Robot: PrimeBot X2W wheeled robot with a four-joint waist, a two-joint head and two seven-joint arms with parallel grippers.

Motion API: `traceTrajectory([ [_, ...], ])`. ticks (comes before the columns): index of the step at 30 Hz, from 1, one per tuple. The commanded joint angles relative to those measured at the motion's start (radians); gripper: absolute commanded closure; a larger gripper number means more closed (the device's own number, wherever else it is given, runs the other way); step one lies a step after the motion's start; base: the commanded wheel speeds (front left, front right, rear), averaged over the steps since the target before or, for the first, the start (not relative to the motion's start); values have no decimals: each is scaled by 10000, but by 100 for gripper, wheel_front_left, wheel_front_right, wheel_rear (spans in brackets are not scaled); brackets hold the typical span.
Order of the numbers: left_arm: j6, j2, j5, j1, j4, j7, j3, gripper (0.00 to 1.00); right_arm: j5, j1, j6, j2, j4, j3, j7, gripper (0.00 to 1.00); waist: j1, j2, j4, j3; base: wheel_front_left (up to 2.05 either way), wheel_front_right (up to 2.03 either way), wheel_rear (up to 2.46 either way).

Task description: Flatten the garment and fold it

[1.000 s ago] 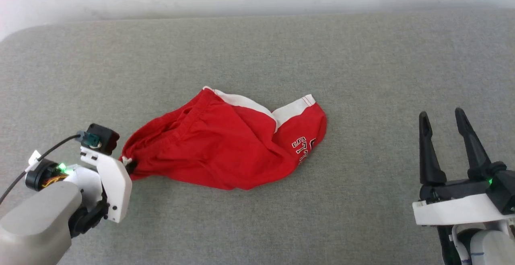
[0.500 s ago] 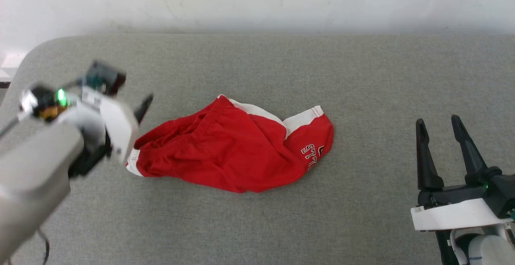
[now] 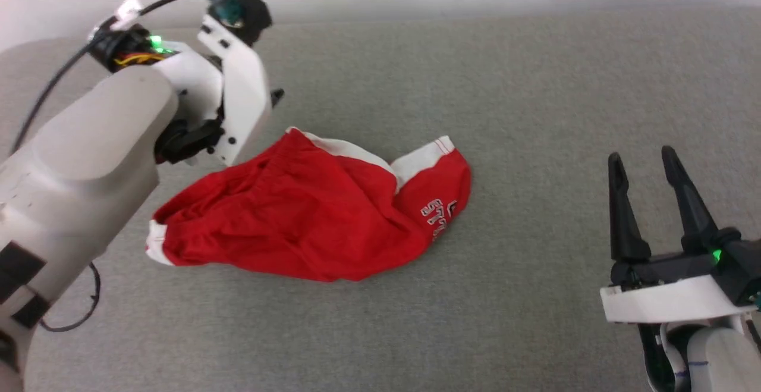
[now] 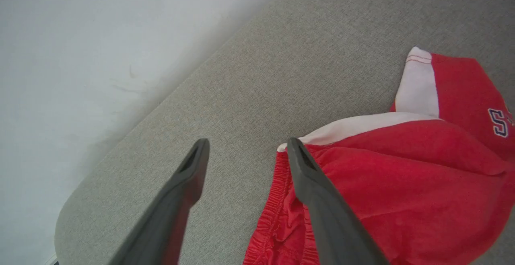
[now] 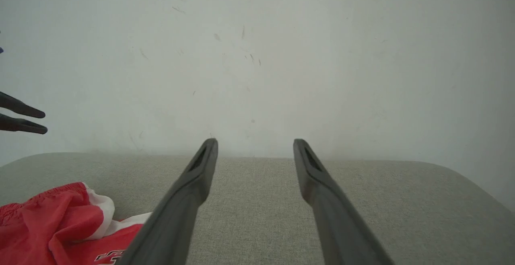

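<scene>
The garment [image 3: 309,213], red shorts with white bands and white lettering, lies crumpled and loose on the grey cloth surface [image 3: 535,100] in the middle of the head view. My left gripper [image 4: 248,142] is open and empty, raised over the garment's far left corner [image 4: 402,176]. In the head view its white wrist housing [image 3: 238,100] hides most of it; one fingertip [image 3: 277,96] pokes out. My right gripper [image 3: 642,157] stands open and empty at the lower right, well to the right of the shorts. Its own view shows the gripper [image 5: 255,142] apart from the garment [image 5: 48,224].
A white wall [image 5: 257,56] rises behind the surface's far edge. The surface's rounded left corner [image 4: 80,200] lies near the left arm. A black cable [image 3: 71,65] loops from the left wrist. Bare grey cloth stretches between the shorts and the right gripper.
My left gripper has let go of the garment's left end, opened, and risen toward the far left. The released end now lies flat. The head camera shifted. The right gripper kept still.
</scene>
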Motion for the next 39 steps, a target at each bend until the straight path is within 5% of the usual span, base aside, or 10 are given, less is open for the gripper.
traceTrajectory([
  [1,-82,-175,-159,-141,157,346,-141,0,66,-172,-19,22,-45,-4,-46,0,-1,-1,-482,474,0,0,0],
  [8,-154,-607,-429,-620,719,1773,-520,0,201,-571,-19,22,-87,46,-46,0,-1,-1,-1096,1214,0,0,0],
  [22,-158,-163,335,680,611,3536,-646,0,275,-897,-19,22,-119,-51,-46,0,-1,-1,-1395,1808,0,0,0],
  [23,-158,-144,402,723,522,3551,-646,57,247,-914,-19,22,-110,-51,-46,0,-1,-1,-1349,1792,0,0,0],
  [24,-158,-124,445,756,454,3549,-646,100,217,-931,-19,22,-99,-52,-46,0,-1,-1,-1298,1758,0,0,0],
  [35,-158,-245,390,328,242,774,-648,100,-1210,-1735,-19,-7,-289,-292,-46,0,-1,-1,-167,986,0,0,0],
  [39,-159,-71,203,406,195,-405,-648,100,-1411,-2681,-19,-834,6,217,-46,0,-1,-1,175,758,0,0,0],
])
